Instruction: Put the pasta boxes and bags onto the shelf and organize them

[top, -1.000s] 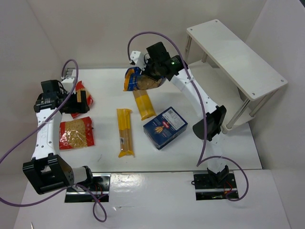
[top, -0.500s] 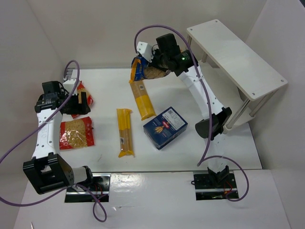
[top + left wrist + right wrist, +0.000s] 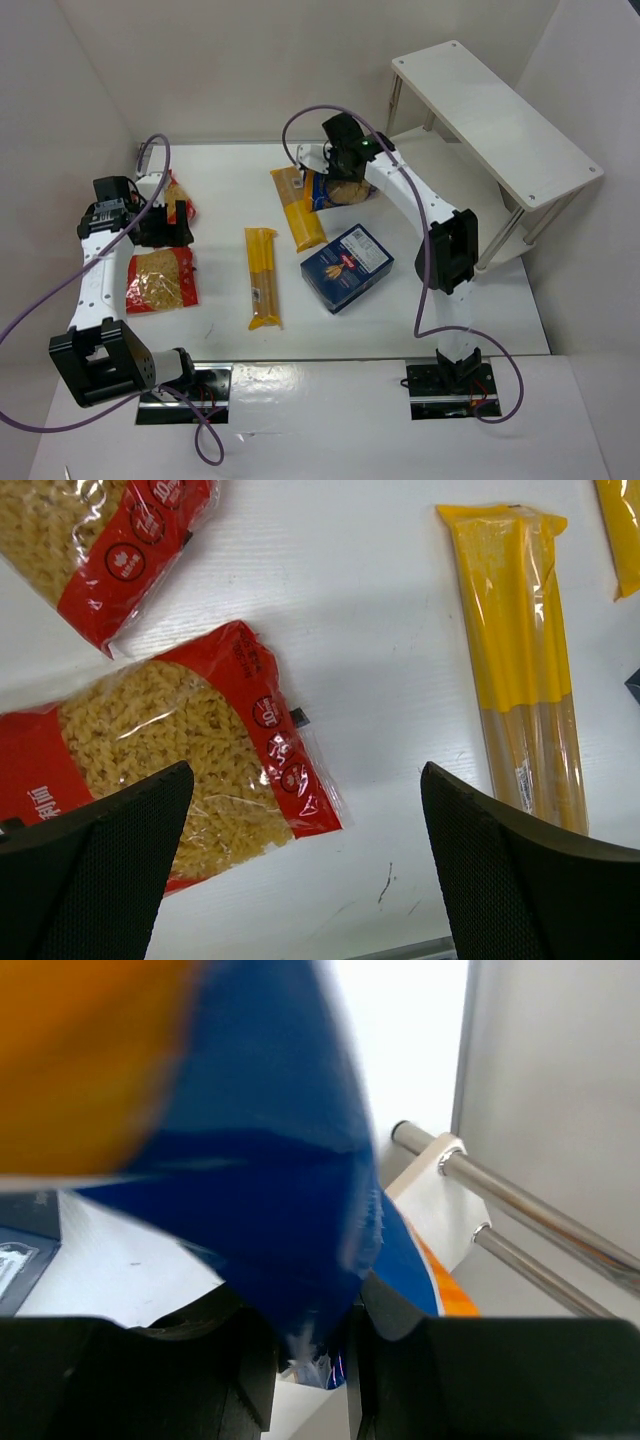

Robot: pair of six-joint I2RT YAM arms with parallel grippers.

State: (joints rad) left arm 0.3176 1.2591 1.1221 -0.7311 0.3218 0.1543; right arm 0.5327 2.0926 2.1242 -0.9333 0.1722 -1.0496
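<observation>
My right gripper (image 3: 338, 175) is shut on the blue bag with orange ends (image 3: 330, 190) and holds it over the back of the table, left of the white shelf (image 3: 495, 115). In the right wrist view the blue bag (image 3: 270, 1190) fills much of the frame, pinched between the fingers (image 3: 230, 1380). My left gripper (image 3: 165, 232) is open and empty over two red bags (image 3: 160, 280) (image 3: 178, 192). One red bag (image 3: 170, 750) lies below its fingers (image 3: 90, 880). Two yellow spaghetti packets (image 3: 263, 275) (image 3: 298, 210) and the dark blue box (image 3: 347, 267) lie mid-table.
The shelf's silver legs (image 3: 520, 1210) stand close behind the held bag in the right wrist view. The second red bag (image 3: 90, 540) and a yellow packet (image 3: 520, 670) show in the left wrist view. White walls enclose the table.
My right gripper carried the blue bag up, then right and down towards the shelf. The left gripper shifted slightly.
</observation>
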